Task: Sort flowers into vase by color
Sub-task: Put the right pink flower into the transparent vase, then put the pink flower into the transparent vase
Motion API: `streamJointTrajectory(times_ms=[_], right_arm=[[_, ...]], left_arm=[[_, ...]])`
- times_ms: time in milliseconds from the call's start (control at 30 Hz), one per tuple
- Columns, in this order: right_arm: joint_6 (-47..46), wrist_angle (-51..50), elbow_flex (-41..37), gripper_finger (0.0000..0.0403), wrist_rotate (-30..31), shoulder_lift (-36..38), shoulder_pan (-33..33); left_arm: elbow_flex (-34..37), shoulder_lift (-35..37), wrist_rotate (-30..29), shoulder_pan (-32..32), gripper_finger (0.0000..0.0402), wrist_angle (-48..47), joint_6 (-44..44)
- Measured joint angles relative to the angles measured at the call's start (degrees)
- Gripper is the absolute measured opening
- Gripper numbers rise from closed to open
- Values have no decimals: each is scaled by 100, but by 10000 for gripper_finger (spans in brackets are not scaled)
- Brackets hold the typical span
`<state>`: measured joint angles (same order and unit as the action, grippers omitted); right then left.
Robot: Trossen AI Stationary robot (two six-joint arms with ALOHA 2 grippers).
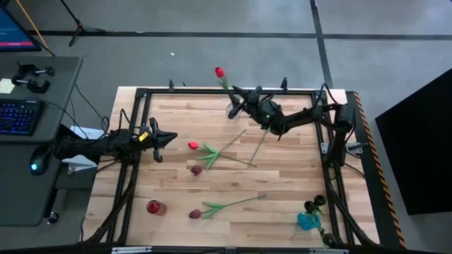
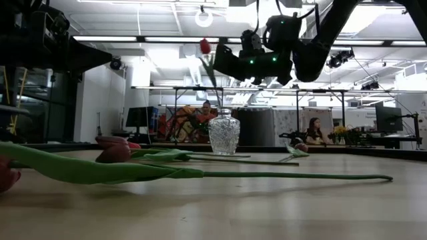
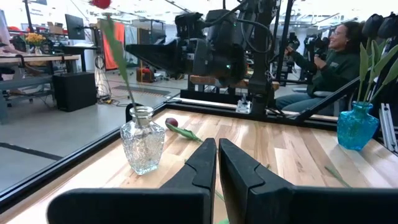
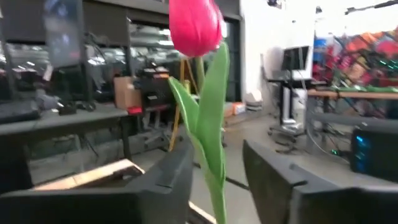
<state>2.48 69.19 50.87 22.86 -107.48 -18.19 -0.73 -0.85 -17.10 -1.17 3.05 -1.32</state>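
A bright red tulip (image 1: 219,72) stands with its stem in a clear glass vase (image 2: 223,133) near the table's far edge and leans outward over that edge. My right gripper (image 4: 214,180) is open, high around the upper stem (image 4: 216,186); one finger stands on each side of it with a gap. My left gripper (image 3: 216,168) is shut, holds nothing, and hovers at the table's left side (image 1: 159,141). Four more tulips lie flat mid-table: one red (image 1: 192,145), three maroon (image 1: 196,170) (image 1: 194,214).
A small red vase (image 1: 155,207) stands near the near-left corner. A blue vase (image 1: 308,220) with green stems stands near the near-right corner. Long stems cross at mid-table (image 1: 251,152). A black frame rail (image 1: 212,90) runs along the far edge. People sit beyond the table (image 3: 336,50).
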Motion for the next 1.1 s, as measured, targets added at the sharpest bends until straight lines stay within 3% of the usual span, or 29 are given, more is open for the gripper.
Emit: streamJointTrajectory(times_ms=[167, 300, 433, 533, 633, 700, 800, 1100], right_arm=[[91, -1207, 0, 215, 706, 341, 214], [192, -2568, 0, 262, 716, 1091, 424], [-2, -3973, 0, 282, 701, 1931, 658], [-335, -4970, 2, 283, 429, 2436, 824], [-906, -5699, 2, 282, -257, 2651, 966], [-1252, -5861, 2, 282, -730, 2616, 1036], [-1645, -5799, 4, 282, -951, 2296, 1193], [-2183, -5105, 81, 281, -2149, 614, 1657]], left_arm=[[0, -1, 0, 2, 8, 0, 0], [0, -1, 0, 2, 8, 2, -2], [0, -1, -1, 1, 8, 1, 0], [0, 0, -1, 2, 8, 0, -1], [0, -1, 0, 2, 8, 2, 0], [0, -1, -2, 2, 8, 2, 0], [0, -1, -1, 2, 8, 0, 0], [0, -1, -1, 2, 8, 0, 0]])
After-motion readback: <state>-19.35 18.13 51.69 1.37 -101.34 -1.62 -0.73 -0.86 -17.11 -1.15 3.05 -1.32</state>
